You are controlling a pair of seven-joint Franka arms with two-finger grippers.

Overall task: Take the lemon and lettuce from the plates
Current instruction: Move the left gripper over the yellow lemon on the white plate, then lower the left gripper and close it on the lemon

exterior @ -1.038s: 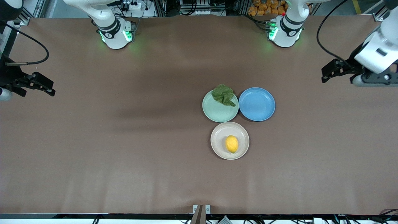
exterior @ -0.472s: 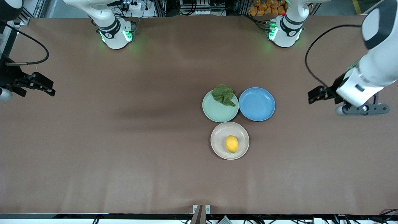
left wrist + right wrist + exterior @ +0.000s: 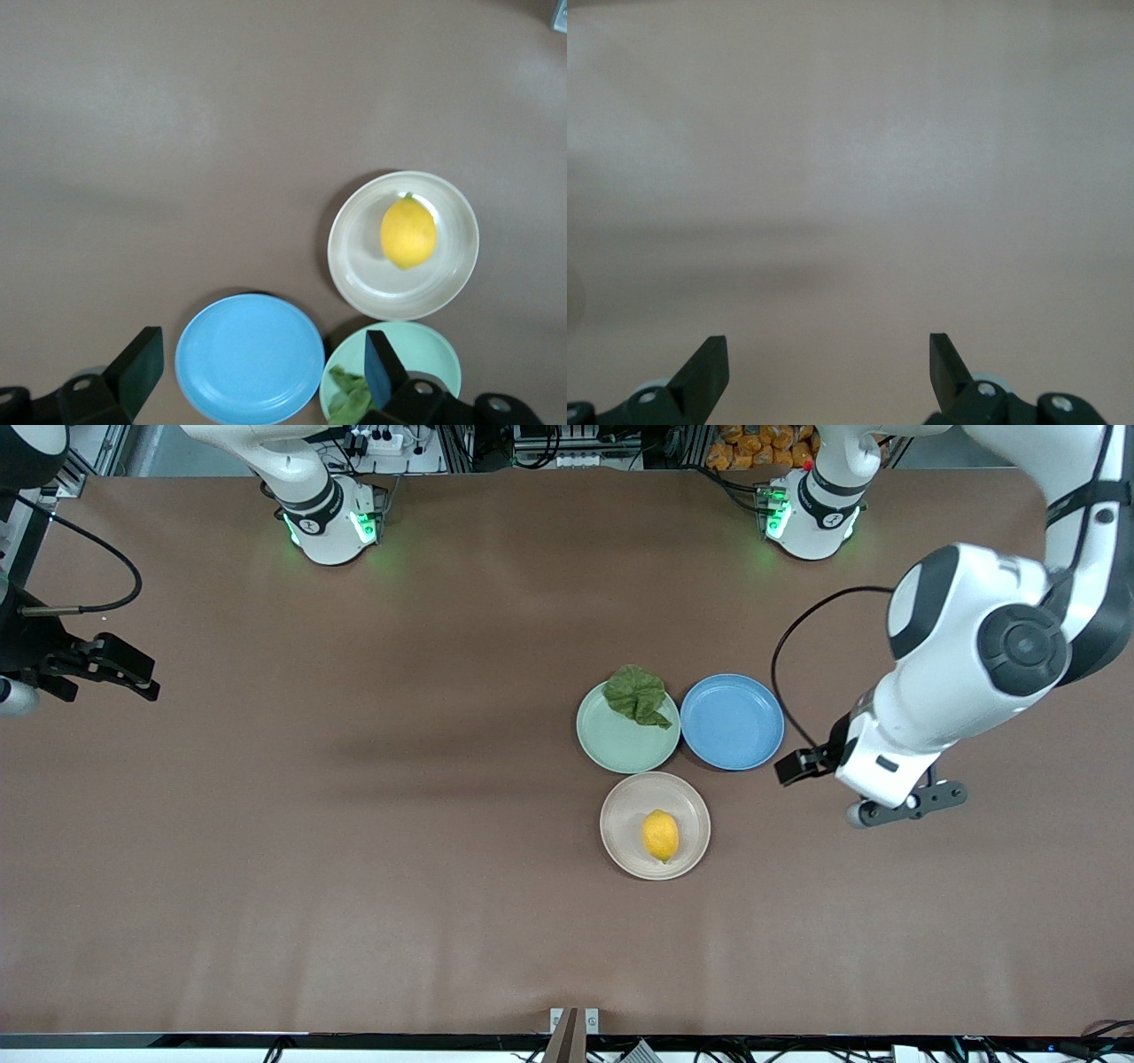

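Observation:
The yellow lemon [image 3: 660, 835] lies on the beige-pink plate [image 3: 620, 815], the plate nearest the front camera. The dark green lettuce [image 3: 638, 693] lies on the rim of the mint green plate [image 3: 620, 748], on the side toward the robots' bases. My left gripper [image 3: 797, 766] is open and empty, in the air over the table beside the blue plate. The left wrist view shows its open gripper [image 3: 261, 341], the lemon [image 3: 408, 232], the beige plate [image 3: 354, 266], the mint plate [image 3: 425, 350] and some lettuce [image 3: 347, 394]. My right gripper [image 3: 133, 673] waits open at the right arm's end of the table, over bare table [image 3: 828, 347].
An empty blue plate [image 3: 733, 722] touches the mint plate on the side toward the left arm's end; it also shows in the left wrist view [image 3: 250, 359]. The left arm's cable [image 3: 780, 664] loops above the table near the blue plate. The brown tabletop [image 3: 354, 824] spreads around.
The left arm has swung in from its end of the table toward the three plates, and its gripper now hangs beside the blue plate. The right arm has not moved.

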